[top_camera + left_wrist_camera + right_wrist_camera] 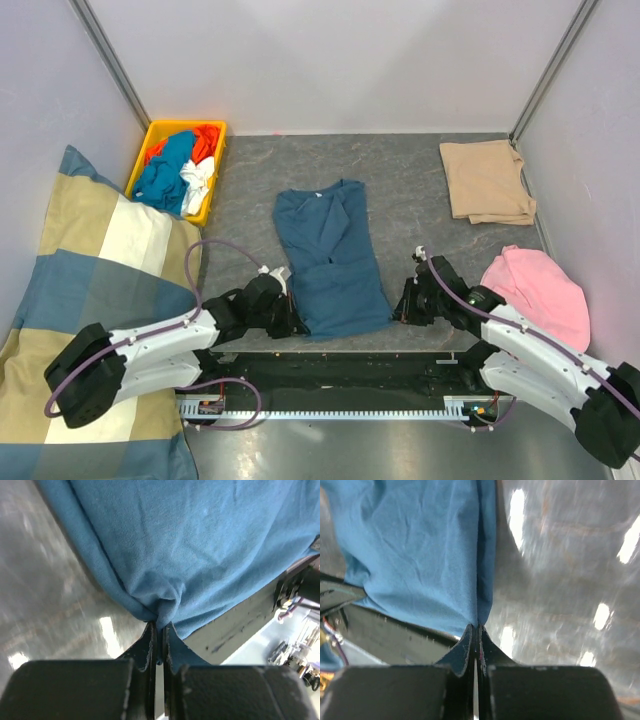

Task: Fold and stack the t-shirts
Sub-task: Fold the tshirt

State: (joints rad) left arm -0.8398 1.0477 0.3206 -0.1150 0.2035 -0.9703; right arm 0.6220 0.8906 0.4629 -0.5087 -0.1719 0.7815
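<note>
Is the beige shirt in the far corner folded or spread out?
Folded. The beige shirt lies as a compact rectangle with layered edges showing and no sleeves sticking out.

Left arm (150,352): extended low from base at bottom left, forearm running right, wrist turned toward near left hem corner of teal t-shirt (330,265). Left end effector (293,320): jaws pressed together, bunched fold of cloth pinched at tips. Right arm (545,352): reaching from bottom right up and left, held low. Right end effector (404,304): at near right hem corner, jaws closed tight, cloth edge caught between tips. Both end effectors point inward, facing each other across hem.
</note>
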